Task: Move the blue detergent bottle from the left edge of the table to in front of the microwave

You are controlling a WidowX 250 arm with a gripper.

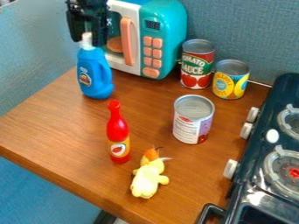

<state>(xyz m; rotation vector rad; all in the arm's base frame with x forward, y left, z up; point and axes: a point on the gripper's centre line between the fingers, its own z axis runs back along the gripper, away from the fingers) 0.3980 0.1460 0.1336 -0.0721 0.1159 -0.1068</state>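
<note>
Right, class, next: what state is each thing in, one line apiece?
Blue plastic bottle, white-capped: upright
Black two-finger gripper: at that bottle's cap, contact unclear
Teal-and-white toy microwave: door shut
Slim red bottle: upright
Red-and-green metal can: upright
Yellow-and-blue metal can: upright
White-and-purple metal can: upright
Yellow toy figure: lying or sitting, unclear
Black stove, white-knobbed: on or off, unclear

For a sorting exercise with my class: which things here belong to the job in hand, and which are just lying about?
Job in hand:
black gripper
blue bottle, nearest the gripper

Just lying about:
red bottle
yellow toy
red-labelled can
yellow-labelled can
white-labelled can
toy microwave
stove
</note>
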